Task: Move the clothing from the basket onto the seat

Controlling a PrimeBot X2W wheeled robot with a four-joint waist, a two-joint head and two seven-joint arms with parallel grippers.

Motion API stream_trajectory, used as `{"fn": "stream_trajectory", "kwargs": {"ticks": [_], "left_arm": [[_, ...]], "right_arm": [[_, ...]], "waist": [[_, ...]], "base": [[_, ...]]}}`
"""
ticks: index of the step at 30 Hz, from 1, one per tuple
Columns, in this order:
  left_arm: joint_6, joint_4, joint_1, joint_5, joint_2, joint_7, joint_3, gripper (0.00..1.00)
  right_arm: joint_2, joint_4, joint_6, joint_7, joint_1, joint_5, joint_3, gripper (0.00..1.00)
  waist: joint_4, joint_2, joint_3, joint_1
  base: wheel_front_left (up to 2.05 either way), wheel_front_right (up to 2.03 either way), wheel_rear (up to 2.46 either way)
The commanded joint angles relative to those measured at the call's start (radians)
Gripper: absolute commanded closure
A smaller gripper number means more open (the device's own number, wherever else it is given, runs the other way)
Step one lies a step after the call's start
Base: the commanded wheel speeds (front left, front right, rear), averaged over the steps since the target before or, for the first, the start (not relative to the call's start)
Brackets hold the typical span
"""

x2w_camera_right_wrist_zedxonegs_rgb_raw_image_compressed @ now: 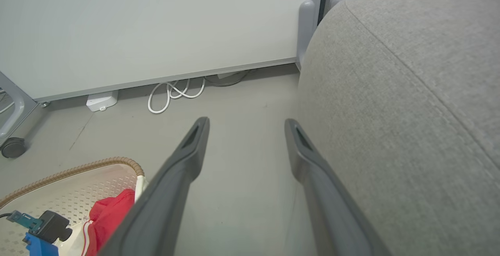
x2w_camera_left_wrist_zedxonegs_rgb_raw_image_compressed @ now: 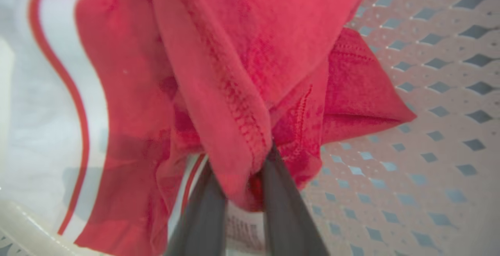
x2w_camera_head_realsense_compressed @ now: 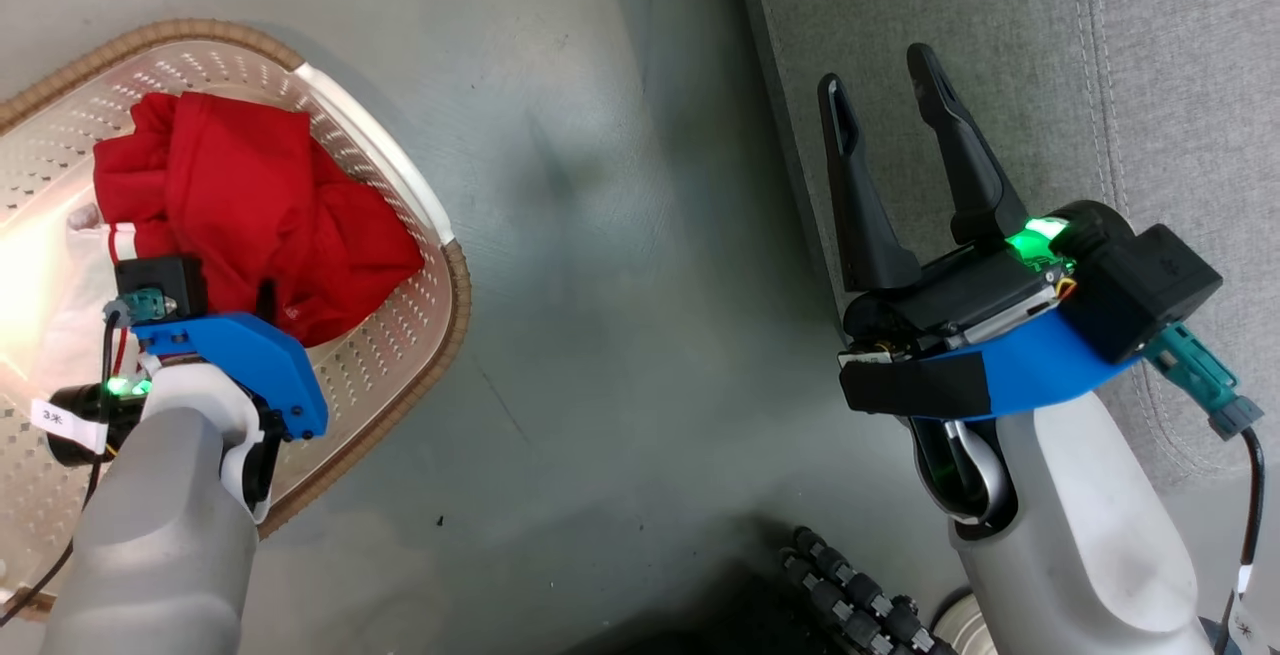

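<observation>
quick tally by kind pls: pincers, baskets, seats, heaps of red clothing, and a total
pincers: 2, the left pincer shut on red cloth, the right pincer open
basket: 1
seat: 1
red clothing heap: 1, lying in the basket; I cannot tell how many garments it holds
total: 5

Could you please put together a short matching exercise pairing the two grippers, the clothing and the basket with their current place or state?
Things:
1 left gripper
2 right gripper
3 clothing
4 basket

States:
A open, beside the seat
B standing on the floor
C shut on red fabric
D bunched inside the basket

Pairs: 1-C, 2-A, 3-D, 4-B.
</observation>
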Motion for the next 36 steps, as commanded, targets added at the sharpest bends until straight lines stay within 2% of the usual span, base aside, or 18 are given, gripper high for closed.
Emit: {"fn": "stream_trajectory", "kwargs": {"ticks": [1,9,13,22,26,27,28,30,36], "left_arm": [[-0.005,0.012,-0.008,-0.004,0.002,-0.004,0.001,1.00],[-0.022,0.054,-0.018,-0.013,-0.017,-0.027,-0.013,1.00],[-0.035,0.075,-0.010,-0.014,-0.045,-0.048,-0.028,1.00],[-0.078,0.120,0.043,-0.040,-0.127,-0.083,-0.066,1.00],[-0.098,0.110,0.066,-0.069,-0.141,-0.095,-0.090,1.00],[-0.098,0.110,0.066,-0.069,-0.141,-0.095,-0.090,1.00],[-0.101,0.089,0.080,-0.096,-0.144,-0.098,-0.111,1.00],[-0.104,0.068,0.084,-0.109,-0.145,-0.096,-0.131,1.00],[-0.106,-0.068,0.112,-0.199,-0.145,-0.068,-0.275,1.00]], "right_arm": [[0.004,0.007,-0.001,-0.006,-0.017,0.006,0.002,0.00],[0.004,0.030,-0.001,-0.001,-0.015,-0.014,-0.005,0.00],[0.004,0.054,-0.001,0.003,0.002,-0.026,-0.008,0.00],[0.002,0.103,-0.001,0.048,0.089,-0.076,-0.066,0.00],[0.002,0.109,-0.001,0.078,0.138,-0.097,-0.077,0.00],[0.002,0.109,-0.001,0.078,0.138,-0.097,-0.077,0.00],[0.002,0.113,-0.001,0.098,0.164,-0.110,-0.078,0.00],[0.002,0.109,-0.001,0.107,0.173,-0.109,-0.078,0.00],[0.002,0.089,-0.001,0.156,0.248,-0.123,-0.097,0.00]], "waist": [[0.002,0.0000,-0.008,0.0000],[0.019,0.0000,-0.054,0.0000],[0.043,0.0000,-0.119,0.0000],[0.143,0.0000,-0.388,0.0000],[0.180,0.0000,-0.525,0.0000],[0.180,0.0000,-0.525,0.0000],[0.198,0.0000,-0.592,0.0000],[0.205,0.0000,-0.618,0.0000],[0.250,0.0000,-0.774,0.0000]], "base": [[0.00,0.00,0.00],[0.00,0.00,0.00],[0.00,0.00,0.00],[0.00,0.00,0.00],[0.00,0.00,0.00],[0.00,0.00,0.00],[0.00,0.00,0.00],[0.00,0.00,0.00],[0.00,0.00,0.00]]}}
